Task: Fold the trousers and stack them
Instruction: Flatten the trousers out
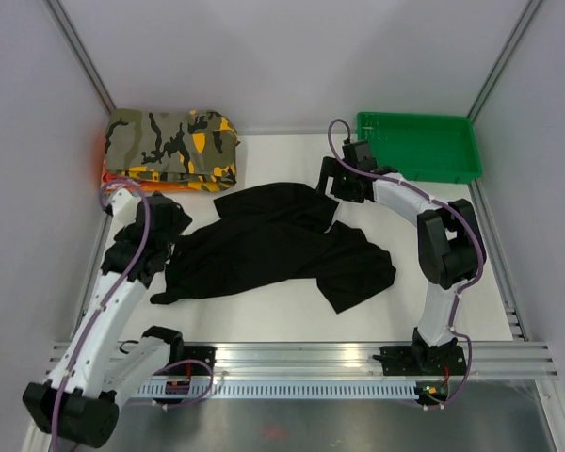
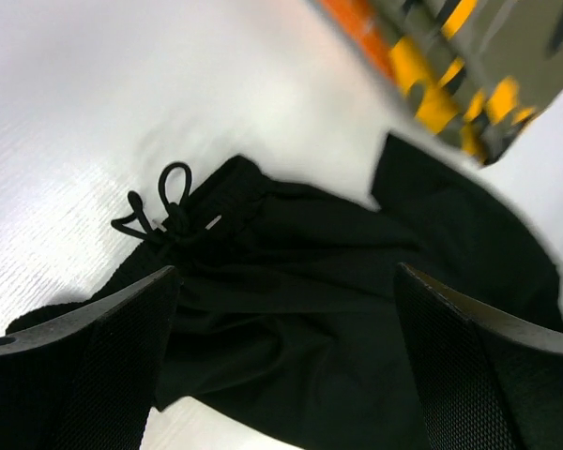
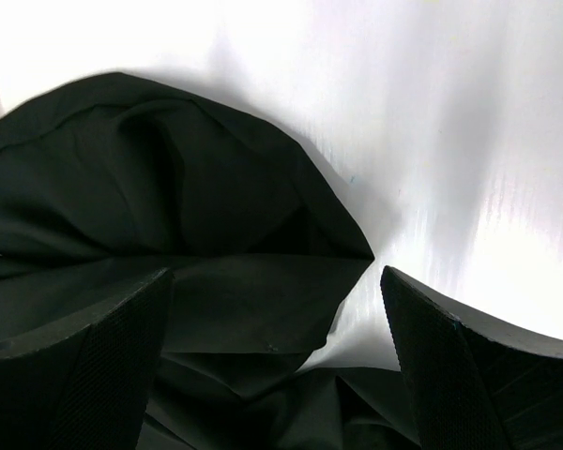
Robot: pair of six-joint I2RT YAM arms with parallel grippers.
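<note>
Evidently the task is at an early step: the trousers (image 1: 273,250) are spread loosely on the table (image 1: 376,280), rumpled and not yet folded into a tidy shape, and nothing has been stacked. They are found at the middle of the table, between the two arms, with the folded camouflage garment (image 1: 174,146) just beyond them at the far left and a green tray (image 1: 419,146) at the far right.

The long axis of the trousers is laid roughly across the table, from left to right. The waist end is pointed towards the left arm, as is shown by the drawstring (image 2: 164,211) seen in the left wrist view. The legs are run out to the right, one towards the far side and one towards the near right, and are partly overlapped and creased.

The left gripper (image 2: 286,281) is held above the waist end with its jaws spread wide and nothing grasped between them. The right gripper (image 3: 274,281) is likewise released, poised over a rounded fold of black cloth near the far edge of the garment.

For the next move, a grasp at each end is probably called for. The waistband could be pinched on the left and a leg edge on the right, so that the cloth can be drawn flat before a fold is made. Loose layers may be caught together, so a thin pinch is advised.
</note>
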